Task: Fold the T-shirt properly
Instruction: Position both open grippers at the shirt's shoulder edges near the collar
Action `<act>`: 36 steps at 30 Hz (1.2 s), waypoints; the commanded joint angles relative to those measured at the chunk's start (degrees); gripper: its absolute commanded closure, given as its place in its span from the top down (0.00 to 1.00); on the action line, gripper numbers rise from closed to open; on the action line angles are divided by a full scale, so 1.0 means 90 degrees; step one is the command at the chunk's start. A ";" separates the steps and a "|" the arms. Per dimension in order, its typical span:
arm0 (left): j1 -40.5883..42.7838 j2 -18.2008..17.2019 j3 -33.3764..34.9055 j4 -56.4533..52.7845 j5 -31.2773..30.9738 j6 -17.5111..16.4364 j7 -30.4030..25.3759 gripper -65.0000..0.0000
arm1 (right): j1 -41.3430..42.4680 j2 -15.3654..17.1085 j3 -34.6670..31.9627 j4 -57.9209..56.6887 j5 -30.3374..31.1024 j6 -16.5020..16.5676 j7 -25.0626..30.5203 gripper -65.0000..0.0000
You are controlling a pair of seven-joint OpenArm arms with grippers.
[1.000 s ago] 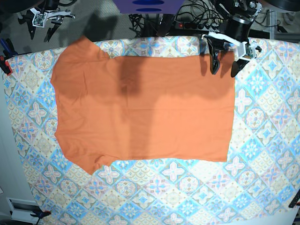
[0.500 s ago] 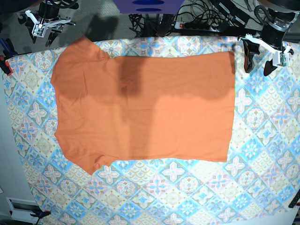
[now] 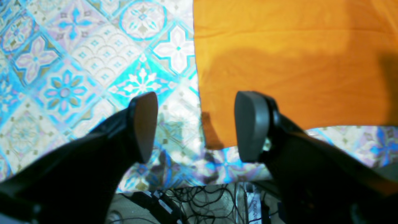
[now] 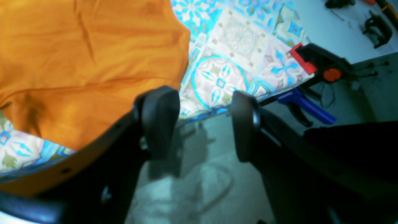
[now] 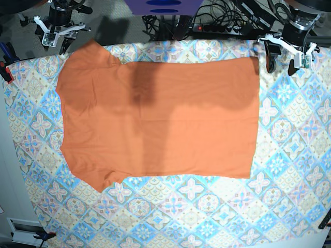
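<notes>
The T-shirt (image 5: 155,116) lies spread flat across the middle of the patterned cloth (image 5: 289,155), plain orange, sleeves toward nine o'clock, straight hem toward three, only faint creases and a dark shadow band near twelve. The left gripper (image 5: 281,62) hangs at two o'clock beside the hem corner, jaws wide and empty. The right gripper (image 5: 56,42) at eleven o'clock, off the cloth's edge, also gapes, holding nothing.

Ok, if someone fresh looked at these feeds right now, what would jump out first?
The orange T-shirt spread flat and unfolded across the middle of the blue, pink and cream tile-patterned cloth, sleeves toward the base view's left. Next, the two grippers, both open and empty: the left gripper beside the shirt's far hem corner, the right gripper off the table edge near a sleeve.
</notes>
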 commanded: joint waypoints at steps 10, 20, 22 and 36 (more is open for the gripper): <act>0.0045 -0.0061 -0.0019 0.0108 -0.0087 -0.0006 -0.0163 0.58 | 0.0166 0.0030 0.0022 0.0209 -0.0507 -0.0043 -0.0105 0.46; -0.0014 -0.0042 -0.0009 0.0108 -0.0078 -0.0006 -0.0163 0.58 | 0.0293 -0.0204 -0.0017 0.0209 -0.0868 -0.0072 -0.0046 0.46; -0.0043 -0.0042 -0.0009 0.0108 -0.0058 -0.0006 -0.0163 0.58 | 0.0293 -0.0185 -0.0007 0.0209 -0.0868 -0.0072 -0.0046 0.46; -0.1157 0.0750 0.0675 0.0108 0.3449 -0.0011 -0.0163 0.58 | 0.0674 -0.0185 -0.0066 0.0433 -0.0868 -0.0043 -0.1336 0.45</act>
